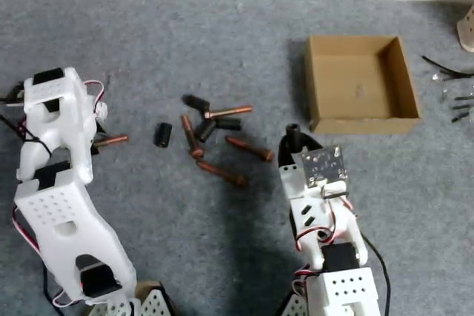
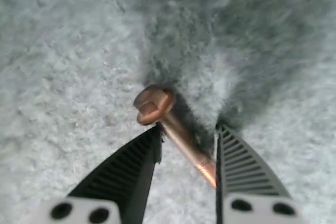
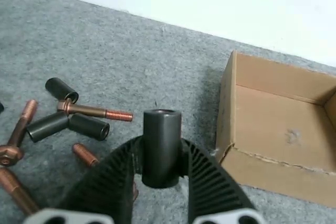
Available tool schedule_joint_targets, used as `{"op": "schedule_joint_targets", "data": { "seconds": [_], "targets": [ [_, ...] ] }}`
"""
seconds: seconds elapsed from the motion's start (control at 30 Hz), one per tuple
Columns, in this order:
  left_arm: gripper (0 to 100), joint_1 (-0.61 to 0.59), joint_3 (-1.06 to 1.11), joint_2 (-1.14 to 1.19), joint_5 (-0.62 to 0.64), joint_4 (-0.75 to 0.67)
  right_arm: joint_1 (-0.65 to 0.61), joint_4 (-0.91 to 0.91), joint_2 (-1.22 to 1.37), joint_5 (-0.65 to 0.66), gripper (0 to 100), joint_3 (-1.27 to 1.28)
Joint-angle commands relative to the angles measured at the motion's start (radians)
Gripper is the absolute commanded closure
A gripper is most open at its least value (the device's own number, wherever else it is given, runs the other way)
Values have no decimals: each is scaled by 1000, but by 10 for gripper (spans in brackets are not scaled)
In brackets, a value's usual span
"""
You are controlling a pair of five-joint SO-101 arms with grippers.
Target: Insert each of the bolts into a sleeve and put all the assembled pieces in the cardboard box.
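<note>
Copper bolt (image 2: 178, 135): probably rigid, light, slick; lying slantwise between left gripper's open fingers, head jutting ahead of the fingertips. Black sleeve (image 3: 161, 129): likely stiff and smooth; pinched upright at mid-body by right gripper (image 3: 161, 157), cardboard box (image 3: 262, 169) just beyond.

Carpet (image 1: 222, 35) fuzzy matt grey cloth; bolt (image 2: 176, 132) shiny coppery metal; sleeve (image 3: 161, 145) smooth matt black; cardboard box (image 3: 273, 177) plain brown card, ragged along one torn edge; right gripper's fingers (image 3: 210, 182) ribbed black plastic.
</note>
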Motion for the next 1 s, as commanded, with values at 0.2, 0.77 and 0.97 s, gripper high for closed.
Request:
{"op": "schedule_joint_targets", "data": {
  "seconds": [0.2, 0.77, 0.97],
  "targets": [
    [875, -8, 13, -1, 12, -48, 7, -44, -19, 0, 992, 87],
    [996, 156, -42, -48, -342, -75, 7, -44, -19, -3, 992, 87],
    [996, 219, -54, -182, -574, -157, -53, -128, -15, -9, 993, 107]
  ]
}}
